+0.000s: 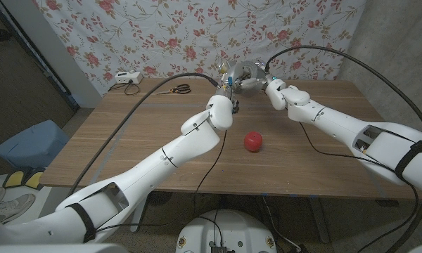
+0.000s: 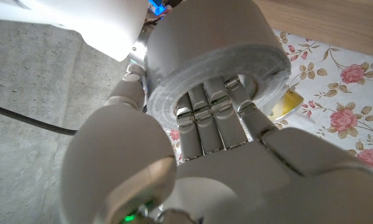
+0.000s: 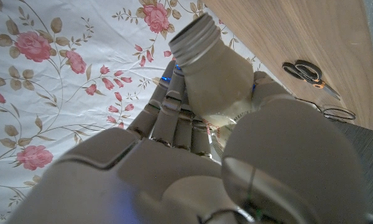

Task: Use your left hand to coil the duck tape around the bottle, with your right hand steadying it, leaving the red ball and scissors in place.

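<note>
Both hands meet above the far middle of the table. My left hand [image 1: 228, 95] has its fingers [image 2: 205, 115] pushed through the hole of the grey duck tape roll [image 2: 217, 56], so it holds the roll [image 1: 248, 72]. My right hand [image 1: 271, 86] grips a clear bottle [image 3: 214, 78] with a threaded, uncapped neck; my right hand's fingers [image 3: 174, 118] wrap its body. In the head view the bottle [image 1: 224, 69] sits close beside the roll. The red ball [image 1: 253, 141] lies on the table nearer me. The scissors [image 1: 178, 89] lie at the far left and also show in the right wrist view [image 3: 306, 73].
A white device [image 1: 129, 78] with a cable sits at the table's far left corner. Black cables run over the wooden table [image 1: 126, 140] along my left arm and arch above my right arm. A floral cloth [image 1: 197, 28] hangs behind the table.
</note>
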